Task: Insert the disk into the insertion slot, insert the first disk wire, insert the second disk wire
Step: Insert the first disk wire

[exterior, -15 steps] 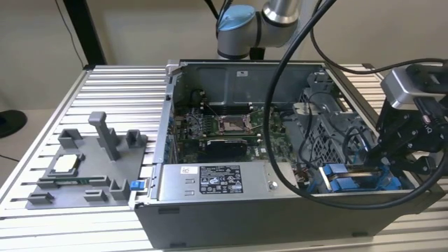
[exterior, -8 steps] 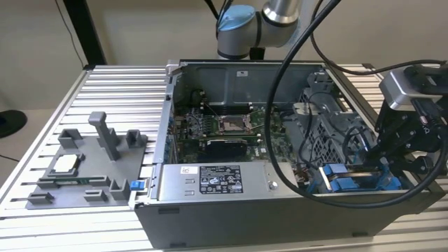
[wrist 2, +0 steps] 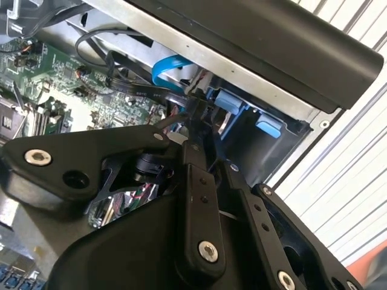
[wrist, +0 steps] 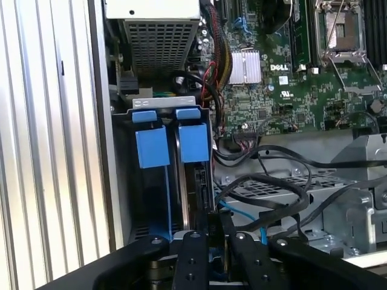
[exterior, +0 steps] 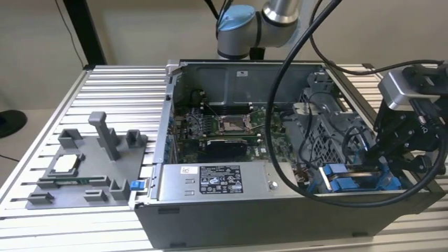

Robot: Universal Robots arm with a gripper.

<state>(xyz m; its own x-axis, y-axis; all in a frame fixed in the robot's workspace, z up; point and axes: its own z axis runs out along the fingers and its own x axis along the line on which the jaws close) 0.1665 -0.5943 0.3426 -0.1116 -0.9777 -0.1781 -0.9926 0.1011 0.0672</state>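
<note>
Sitting on edge in the insertion slot (wrist: 145,199), the disk (wrist: 193,145) shows its blue plastic carrier. Its long axis runs down into the bay, at 4 o'clock of the grey metal case (exterior: 245,220) in the exterior view; gripper (wrist 2: 198,118) pinched shut on a black connector (wrist 2: 192,99) close by. Ribbed aluminium worktop (exterior: 119,100); plain beige wall (exterior: 140,31).

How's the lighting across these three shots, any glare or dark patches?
Exterior view: soft, even light, computer case interior shaded. Second wrist view: the black gripper reads as a dark mass, ribbed table washed pale. First wrist view: blue tabs well lit, the insertion slot deep in shadow.
</note>
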